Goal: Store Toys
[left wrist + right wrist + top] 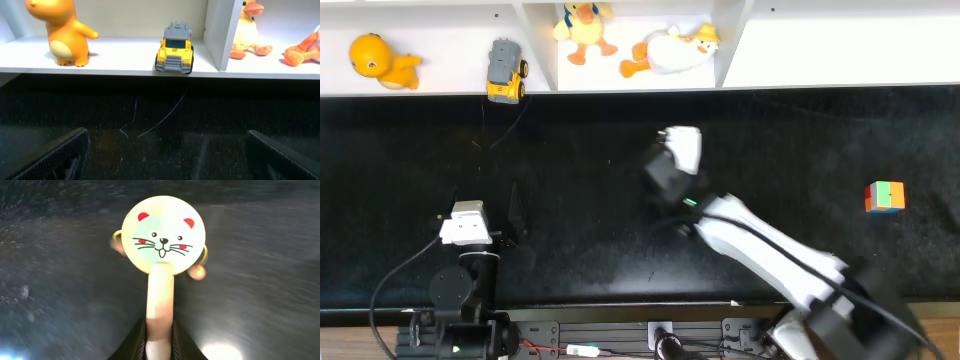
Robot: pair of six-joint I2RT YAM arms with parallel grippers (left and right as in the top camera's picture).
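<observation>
Right wrist view: the cat-faced rattle drum (163, 234), judged light and stiff, is held above the dark surface (260, 295) by its wooden handle (160, 297), on which the right jaws are clamped, while the left jaws are seen spread apart in the left wrist view.

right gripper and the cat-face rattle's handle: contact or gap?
Touching. The right wrist view shows the right gripper shut on the wooden handle of the cat-face rattle, pressed against it on both sides with no gap.
</observation>
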